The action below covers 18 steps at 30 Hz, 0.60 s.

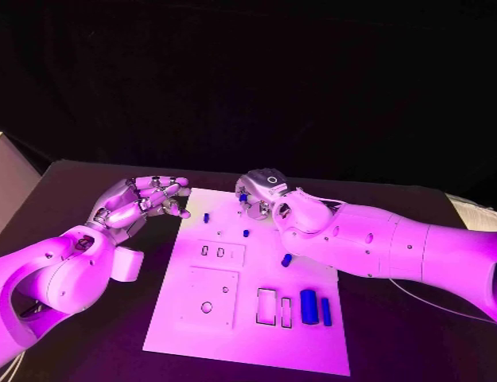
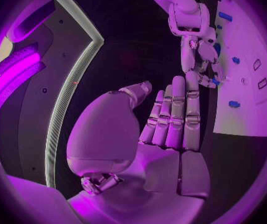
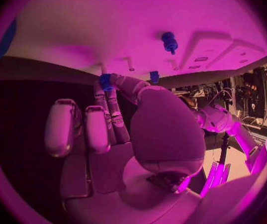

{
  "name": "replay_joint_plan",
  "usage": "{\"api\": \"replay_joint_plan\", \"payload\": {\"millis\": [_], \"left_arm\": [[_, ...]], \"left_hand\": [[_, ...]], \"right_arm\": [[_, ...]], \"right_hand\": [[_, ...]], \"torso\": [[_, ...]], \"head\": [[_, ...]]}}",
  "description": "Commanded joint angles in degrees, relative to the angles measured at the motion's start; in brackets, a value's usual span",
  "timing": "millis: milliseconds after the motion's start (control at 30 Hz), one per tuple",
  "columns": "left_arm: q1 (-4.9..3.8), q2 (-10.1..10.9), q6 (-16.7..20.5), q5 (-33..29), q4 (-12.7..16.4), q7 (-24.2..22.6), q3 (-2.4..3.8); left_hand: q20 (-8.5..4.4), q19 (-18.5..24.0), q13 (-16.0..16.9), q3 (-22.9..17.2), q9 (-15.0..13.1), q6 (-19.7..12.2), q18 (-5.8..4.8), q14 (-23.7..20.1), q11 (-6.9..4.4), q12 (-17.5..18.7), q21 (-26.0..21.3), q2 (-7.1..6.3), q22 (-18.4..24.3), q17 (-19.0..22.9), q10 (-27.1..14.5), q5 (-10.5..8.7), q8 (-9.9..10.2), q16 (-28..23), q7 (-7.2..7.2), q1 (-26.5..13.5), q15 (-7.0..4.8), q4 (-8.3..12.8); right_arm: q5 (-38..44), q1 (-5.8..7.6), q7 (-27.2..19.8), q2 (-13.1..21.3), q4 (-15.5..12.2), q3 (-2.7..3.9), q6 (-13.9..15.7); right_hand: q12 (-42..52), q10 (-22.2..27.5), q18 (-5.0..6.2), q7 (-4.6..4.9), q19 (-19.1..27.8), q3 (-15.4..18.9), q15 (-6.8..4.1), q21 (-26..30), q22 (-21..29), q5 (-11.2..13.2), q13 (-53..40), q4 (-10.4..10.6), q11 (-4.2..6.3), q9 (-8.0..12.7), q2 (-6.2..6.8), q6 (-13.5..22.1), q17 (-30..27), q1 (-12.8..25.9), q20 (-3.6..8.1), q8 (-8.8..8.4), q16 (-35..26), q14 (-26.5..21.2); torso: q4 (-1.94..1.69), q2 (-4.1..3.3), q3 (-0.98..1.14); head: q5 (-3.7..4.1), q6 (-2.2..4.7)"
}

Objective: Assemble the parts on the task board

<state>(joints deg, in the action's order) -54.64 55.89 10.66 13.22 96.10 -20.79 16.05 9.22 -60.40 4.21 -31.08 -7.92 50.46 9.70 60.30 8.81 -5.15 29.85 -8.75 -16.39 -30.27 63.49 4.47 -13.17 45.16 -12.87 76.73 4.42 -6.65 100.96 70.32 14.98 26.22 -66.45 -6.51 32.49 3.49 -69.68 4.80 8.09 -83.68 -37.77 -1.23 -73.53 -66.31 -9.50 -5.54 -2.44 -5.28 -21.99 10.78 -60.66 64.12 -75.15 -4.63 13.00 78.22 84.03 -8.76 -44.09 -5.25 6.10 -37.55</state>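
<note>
The task board (image 1: pixel 203 318) was a flat white rectangular plate lying in the middle of the black table (image 1: pixel 76 191), its long side running away from the robot. Raised square blocks with small slots and a round hole stood on its left half, and two narrow rectangular frames lay near its lower middle.

Several small blue parts lay or stood on the board. A long blue bar (image 1: pixel 308 306) lay beside the frames, with a thinner blue strip (image 1: pixel 326 311) just to its right. A short blue peg (image 1: pixel 286 259) lay near the board's right edge, beside the right arm. Two smaller blue pins (image 1: pixel 206 216) and (image 1: pixel 246 233) stood nearer the far end.

The right hand (image 1: pixel 265 195) was positioned over the far right corner of the board. In the right wrist view, its thumb and a fingertip were closed on a small blue part (image 3: pixel 105 80) just above the board surface, while the remaining fingers were curled in toward the palm. A blue stud (image 3: pixel 169 42) stood upright on the board beyond that hand.

The left hand (image 1: pixel 145 203) hovered at the far left edge of the board, just off the plate. Its fingers (image 2: pixel 177 114) lay straight and side by side, the thumb set apart, and it held nothing.
</note>
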Motion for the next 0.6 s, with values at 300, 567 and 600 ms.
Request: {"api": "replay_joint_plan", "payload": {"millis": [300,567,600], "left_arm": [[-0.02,0.0,-1.0,0.2,-0.1,-0.2,0.05],[-0.02,0.0,-1.1,0.2,-0.2,-0.2,0.05],[-0.02,0.0,-1.1,0.2,-0.2,-0.2,0.05]], "left_hand": [[0.04,0.4,-0.1,-0.3,0.1,-0.4,0.38,-0.6,0.04,0.2,0.4,0.04,-0.1,-0.1,-0.3,-0.3,0.4,0.3,-0.26,-0.2,0.03,0.0],[0.07,0.6,-0.1,-0.2,0.1,-0.4,0.39,-0.7,0.07,0.2,0.6,0.02,-0.2,-0.1,-0.4,-0.31,0.4,0.4,-0.29,-0.3,0.06,0.0],[0.07,0.6,-0.1,-0.2,0.1,-0.4,0.39,-0.7,0.07,0.2,0.6,0.02,-0.2,-0.1,-0.4,-0.31,0.4,0.4,-0.29,-0.3,0.06,0.0]], "right_arm": [[0.7,-0.66,0.8,1.0,-1.0,-0.24,-1.0],[0.8,-0.71,0.7,1.2,-1.1,-0.24,-1.1],[0.8,-0.71,0.7,1.2,-1.1,-0.24,-1.1]], "right_hand": [[0.5,-1.7,-0.29,-0.2,0.2,-0.1,0.3,-0.3,-0.3,-0.2,-1.9,-0.3,1.35,-0.1,-0.11,-0.4,0.3,-0.1,-0.04,0.48,0.1,1.0],[0.5,-1.9,-0.31,-0.23,0.2,-0.1,0.26,-0.4,-0.4,-0.2,-2.0,-0.4,1.39,-0.2,-0.11,-0.4,0.3,-0.2,0.0,0.55,0.1,1.1],[0.5,-1.9,-0.31,-0.23,0.2,-0.1,0.26,-0.4,-0.4,-0.2,-2.0,-0.4,1.39,-0.2,-0.11,-0.4,0.3,-0.2,0.0,0.55,0.1,1.1]], "torso": [[-0.02,-0.12,-0.05],[-0.15,-0.12,-0.16],[-0.16,-0.11,-0.16]], "head": [[-0.02,-0.05],[0.07,-0.11],[0.07,-0.1]]}}
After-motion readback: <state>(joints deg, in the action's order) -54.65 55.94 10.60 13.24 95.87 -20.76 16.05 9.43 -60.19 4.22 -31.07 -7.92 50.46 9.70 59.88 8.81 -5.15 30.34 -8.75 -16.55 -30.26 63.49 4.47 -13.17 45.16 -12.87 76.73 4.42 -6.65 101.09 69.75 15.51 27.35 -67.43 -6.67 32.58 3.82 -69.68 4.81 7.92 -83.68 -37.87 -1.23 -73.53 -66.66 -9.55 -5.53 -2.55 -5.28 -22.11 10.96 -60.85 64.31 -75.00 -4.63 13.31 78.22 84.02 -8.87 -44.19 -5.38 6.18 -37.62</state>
